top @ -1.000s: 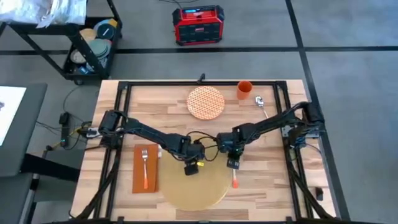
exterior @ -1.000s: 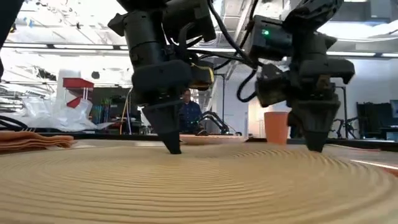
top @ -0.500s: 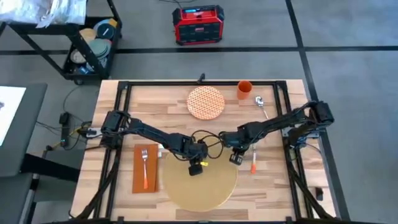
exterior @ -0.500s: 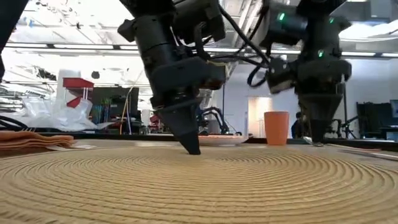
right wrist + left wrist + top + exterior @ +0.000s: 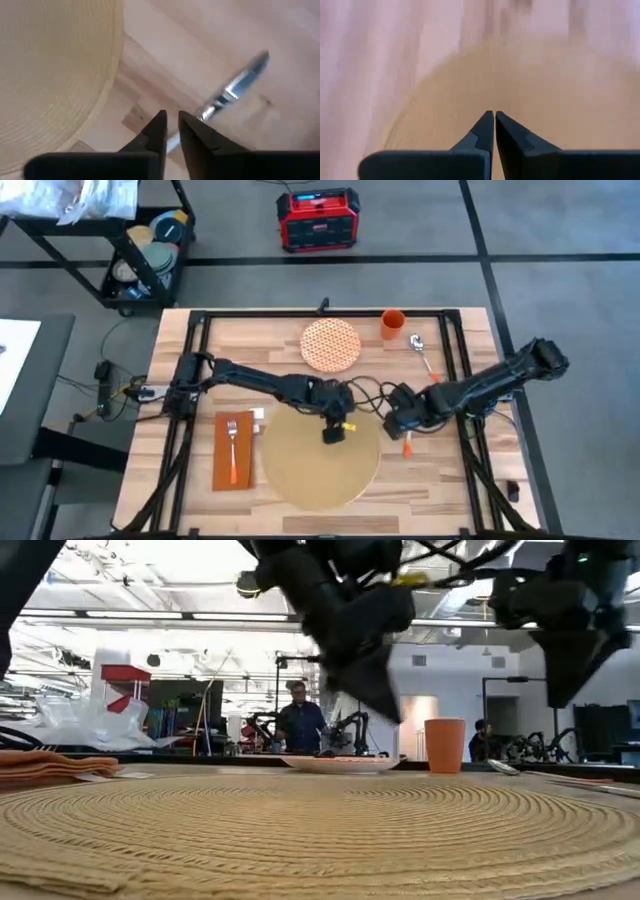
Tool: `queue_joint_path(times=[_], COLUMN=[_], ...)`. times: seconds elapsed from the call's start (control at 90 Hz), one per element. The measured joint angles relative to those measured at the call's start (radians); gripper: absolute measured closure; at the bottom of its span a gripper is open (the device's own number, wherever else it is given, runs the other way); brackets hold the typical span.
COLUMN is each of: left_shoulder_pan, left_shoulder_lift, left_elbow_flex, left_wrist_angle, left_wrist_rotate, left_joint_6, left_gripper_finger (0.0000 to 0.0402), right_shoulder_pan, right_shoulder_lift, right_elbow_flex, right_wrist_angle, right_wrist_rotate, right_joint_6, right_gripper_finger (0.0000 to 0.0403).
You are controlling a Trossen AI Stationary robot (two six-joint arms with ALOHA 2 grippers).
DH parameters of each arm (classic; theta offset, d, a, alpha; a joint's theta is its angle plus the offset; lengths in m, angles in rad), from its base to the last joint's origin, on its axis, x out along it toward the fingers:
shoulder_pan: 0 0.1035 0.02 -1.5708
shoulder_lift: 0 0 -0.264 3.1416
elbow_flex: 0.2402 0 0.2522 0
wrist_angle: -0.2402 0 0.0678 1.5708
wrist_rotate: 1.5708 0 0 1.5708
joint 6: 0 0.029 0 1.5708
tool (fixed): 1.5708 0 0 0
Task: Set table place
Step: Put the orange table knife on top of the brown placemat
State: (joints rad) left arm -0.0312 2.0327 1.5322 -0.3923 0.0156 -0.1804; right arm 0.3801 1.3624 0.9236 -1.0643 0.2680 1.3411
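Left end effector (image 5: 334,432): over the far right part of the placemat (image 5: 318,460), lifted clear of the weave in the low view; fingers (image 5: 490,131) pressed together, empty.

Right end effector (image 5: 396,423): just off the placemat's right edge, above bare planks; fingers (image 5: 159,131) almost closed, a thin slit between them, empty. A knife (image 5: 408,444) with an orange handle lies on the table right beside it; the wrist view shows its steel blade (image 5: 235,90) just past the fingertips.

Placemat: large round tan woven disc, lying flat at the near centre of the table (image 5: 275,340), its near edge close to the table's front rim.

Napkin (image 5: 231,451): rust-orange rectangle, just left of the placemat, with a fork (image 5: 232,448) lying lengthwise on top.

Plate (image 5: 330,344): orange-and-white pattern, at the far centre of the table, apart from the placemat.

Cup (image 5: 393,324): orange, upright, just right of the plate.

Spoon (image 5: 421,348): steel, right of the cup near the far right corner.

Surroundings: red and black box (image 5: 318,218) on the floor beyond the table; cart (image 5: 148,252) with dishes at far left; a person (image 5: 298,724) in the room behind, seen in the low view.
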Motion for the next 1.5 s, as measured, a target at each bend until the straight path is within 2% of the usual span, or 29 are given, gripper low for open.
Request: queue_joint_path(times=[0.111,0.233,0.378,0.633,0.867,1.078,1.5], left_shoulder_pan=[0.017,0.011,-0.005,-0.023,-0.026,-0.028,-0.014], left_shoulder_lift=[0.002,0.002,0.001,0.001,0.073,0.155,0.160], left_elbow_flex=[0.000,0.000,0.000,0.000,0.002,0.001,0.002], left_wrist_angle=[0.046,0.064,0.068,0.068,0.115,0.131,0.166], left_wrist_rotate=[0.065,0.085,0.112,0.111,0.117,0.217,0.218], left_joint_6=[-0.079,-0.074,-0.059,-0.048,-0.076,-0.103,-0.120], left_gripper_finger=[0.0402,0.0402,0.0402,0.0402,0.0402,0.0402,0.0402], right_shoulder_pan=[0.054,0.102,0.141,0.147,0.144,0.133,0.101], right_shoulder_lift=[0.001,0.000,0.000,0.000,0.000,-0.004,-0.006], right_elbow_flex=[-0.037,-0.079,-0.131,-0.247,-0.308,-0.360,-0.372], right_wrist_angle=[-0.047,-0.031,0.016,0.256,0.287,0.411,0.426], right_wrist_rotate=[-0.009,-0.032,-0.030,-0.034,-0.064,-0.061,-0.074], right_joint_6=[0.190,0.357,0.484,0.526,0.548,0.536,0.485], right_gripper_finger=[0.0294,0.0245,0.0216,0.0222,0.0231,0.0232,0.0233])
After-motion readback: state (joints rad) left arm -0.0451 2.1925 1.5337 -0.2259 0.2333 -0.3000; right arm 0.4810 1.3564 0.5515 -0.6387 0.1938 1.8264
